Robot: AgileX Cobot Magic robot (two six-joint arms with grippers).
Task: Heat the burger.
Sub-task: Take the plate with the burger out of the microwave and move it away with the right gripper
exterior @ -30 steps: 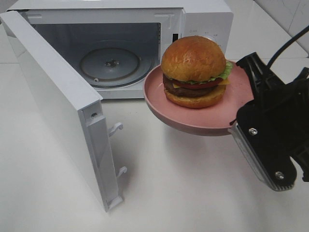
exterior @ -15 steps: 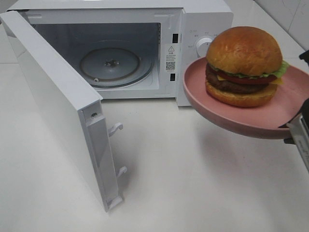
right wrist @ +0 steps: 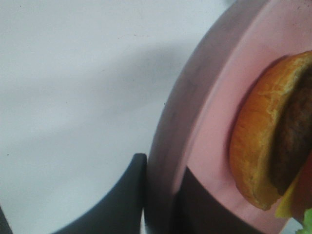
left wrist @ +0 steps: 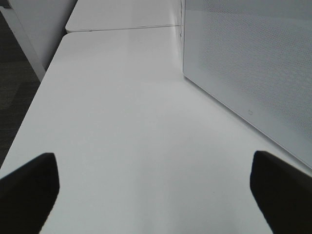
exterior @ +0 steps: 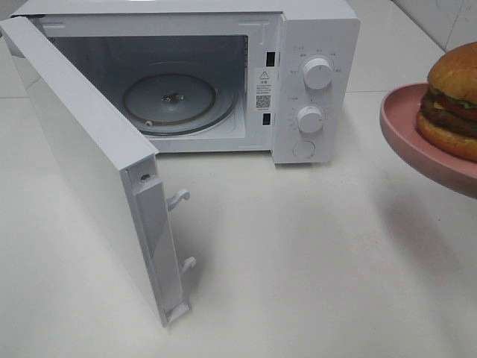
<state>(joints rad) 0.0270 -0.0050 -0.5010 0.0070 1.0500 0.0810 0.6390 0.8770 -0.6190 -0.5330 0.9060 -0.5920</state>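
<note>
I had the burger (exterior: 455, 101) sitting on the pink plate (exterior: 417, 145), lifted clear of the desk (exterior: 298, 253) right of the microwave (exterior: 313, 45), whose chamber stood open. My right jaws (right wrist: 161, 195) pinched the plate's rim; my left jaws (left wrist: 156, 190) gaped wide, holding nothing.
</note>
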